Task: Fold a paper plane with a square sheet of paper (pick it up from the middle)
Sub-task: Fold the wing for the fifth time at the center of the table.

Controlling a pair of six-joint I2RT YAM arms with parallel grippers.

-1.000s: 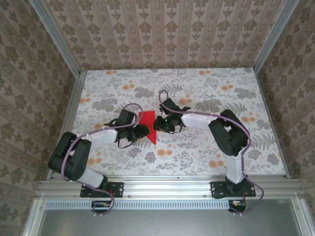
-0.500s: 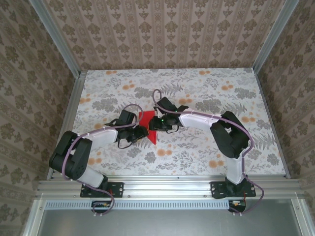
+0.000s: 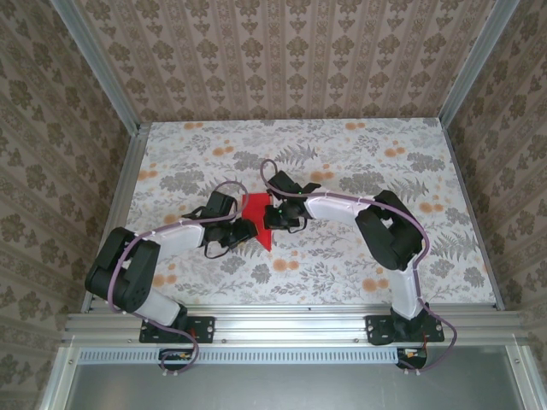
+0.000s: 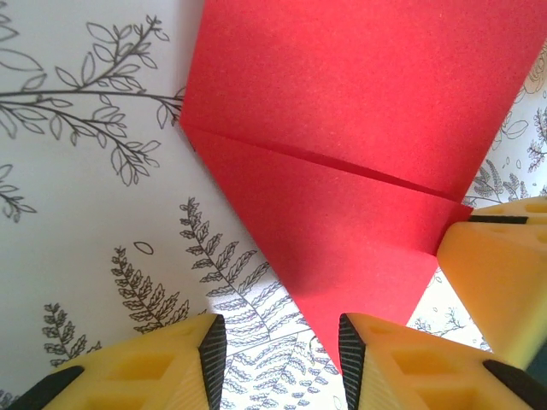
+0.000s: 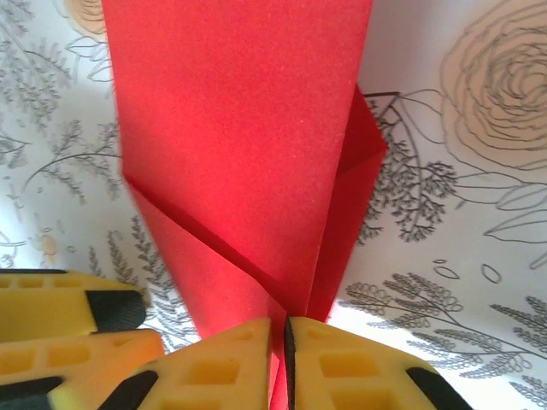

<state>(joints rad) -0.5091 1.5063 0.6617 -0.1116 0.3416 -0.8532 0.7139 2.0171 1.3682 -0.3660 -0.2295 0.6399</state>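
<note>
Red paper sheet (image 3: 255,205) lies on the floral table (image 3: 367,265), approx. centre, slightly left of the mid-line, between the two grippers. Sheet is partly folded: left wrist view shows a diagonal crease across the sheet (image 4: 342,128), with the lower section tapering to a point at the near edge. L gripper (image 3: 244,231) sits at the sheet's near-left side. In its wrist view the L gripper (image 4: 278,346) has its jaws apart, nothing clamped; the sheet's point lies just beside the inner face of the R-hand pad, and bare table shows across the rest of the gap. R gripper (image 3: 272,218) is over the sheet's right side. In its wrist view the R gripper (image 5: 284,342) has its pads pressed together on a raised fold of the sheet (image 5: 239,128), red paper pinched in the seam between them. A folded flap projects to the right of the main panel. Both grippers are close together at the sheet.
</note>
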